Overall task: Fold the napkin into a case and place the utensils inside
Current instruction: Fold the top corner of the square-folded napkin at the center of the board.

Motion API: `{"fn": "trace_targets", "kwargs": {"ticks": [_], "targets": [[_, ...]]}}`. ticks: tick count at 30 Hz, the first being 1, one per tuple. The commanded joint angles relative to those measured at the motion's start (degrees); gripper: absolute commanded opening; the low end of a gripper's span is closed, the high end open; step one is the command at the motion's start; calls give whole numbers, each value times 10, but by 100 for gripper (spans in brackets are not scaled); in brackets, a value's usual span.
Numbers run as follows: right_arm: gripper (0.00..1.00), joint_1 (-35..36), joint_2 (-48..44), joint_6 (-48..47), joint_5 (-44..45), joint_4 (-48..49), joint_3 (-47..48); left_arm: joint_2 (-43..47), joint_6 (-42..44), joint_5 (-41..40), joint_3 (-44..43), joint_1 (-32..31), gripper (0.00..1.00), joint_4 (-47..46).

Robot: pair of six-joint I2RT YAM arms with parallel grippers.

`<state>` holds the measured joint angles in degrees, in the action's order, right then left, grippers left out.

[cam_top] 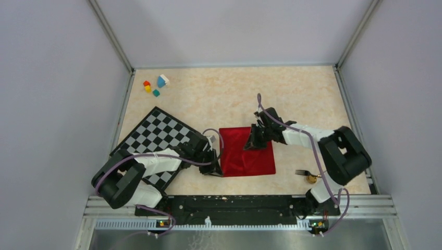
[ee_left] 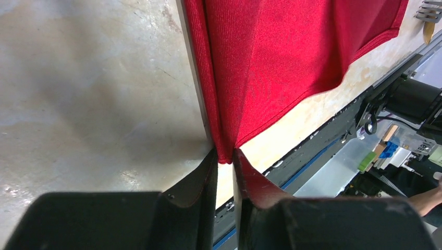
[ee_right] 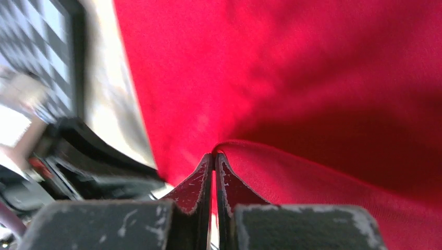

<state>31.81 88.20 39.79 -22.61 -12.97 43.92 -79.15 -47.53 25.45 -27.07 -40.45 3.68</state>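
The red napkin (cam_top: 246,154) lies mostly flat in the middle of the table. My left gripper (cam_top: 212,164) is at its near left corner; in the left wrist view that corner of the napkin (ee_left: 271,57) is pinched between the tips of the gripper (ee_left: 225,155) and lifted off the table. My right gripper (cam_top: 255,140) sits over the far right part of the cloth. Its jaws (ee_right: 214,155) are closed on a raised fold of the napkin (ee_right: 292,78). The fork (cam_top: 302,172) and the gold spoon (cam_top: 312,179) lie on the table to the right, near the right arm's base.
A black-and-white checkered mat (cam_top: 156,136) lies at the left, partly under the left arm. Small coloured blocks (cam_top: 155,86) sit at the far left. The table's metal front rail (cam_top: 229,203) runs just beyond the napkin's near edge. The fork's tines (ee_left: 430,10) show in the left wrist view.
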Motion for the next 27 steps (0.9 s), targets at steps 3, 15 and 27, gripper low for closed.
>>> {"fn": "trace_targets", "kwargs": {"ticks": [3, 15, 27], "targets": [[0, 18, 145, 55, -34, 157, 142, -16, 14, -49, 26, -2, 20, 17], [0, 20, 228, 64, -53, 193, 214, -28, 13, -53, 39, -2, 14, 6], [0, 22, 264, 53, -59, 192, 246, -25, 14, -49, 51, -2, 14, 0]]}}
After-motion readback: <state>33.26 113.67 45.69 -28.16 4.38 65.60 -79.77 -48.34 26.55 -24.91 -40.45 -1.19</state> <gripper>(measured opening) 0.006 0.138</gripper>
